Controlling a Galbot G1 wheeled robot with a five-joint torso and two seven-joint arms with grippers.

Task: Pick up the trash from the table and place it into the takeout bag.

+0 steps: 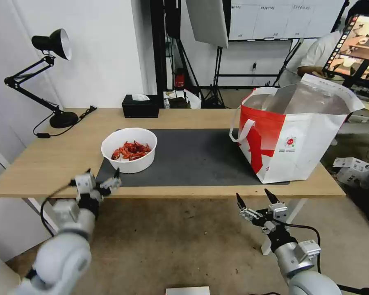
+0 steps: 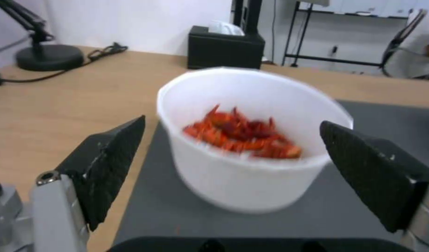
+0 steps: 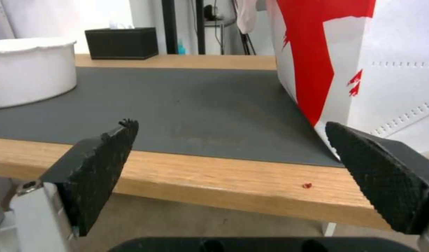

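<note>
Light wood tabletop (image 1: 49, 159) with a dark grey mat (image 1: 192, 157) down the middle is what I'm staring at from the head cam. White bowl (image 1: 129, 149) of red crayfish shells (image 1: 130, 150) sits on the mat's left end, close to the front edge. My left gripper (image 1: 102, 177) hangs right at that front edge, just short of the bowl, pincer spread wide and grasping nothing; on the left wrist feed the bowl (image 2: 251, 140) sits squarely between the two black fingers (image 2: 107, 164), not touching either. Takeout bag (image 1: 293, 135) stands upright on the right end of the mat, near the tabletop's front right corner, mouth open with the silver lining showing and a white strap handle (image 1: 242, 131) drooping off its left side. It has a small round red logo (image 1: 290, 141) with tiny print under it that I can't read. My right gripper (image 1: 255, 199) floats below and in front of the front edge, left of the bag, also released and empty. The right wrist feed shows a tiny red speck (image 3: 307, 185) on the wood by the bag's bottom corner (image 3: 331, 140). A black tissue box (image 1: 140, 106) sits at the back edge and a black desk lamp (image 1: 45, 78) at the back left corner.
</note>
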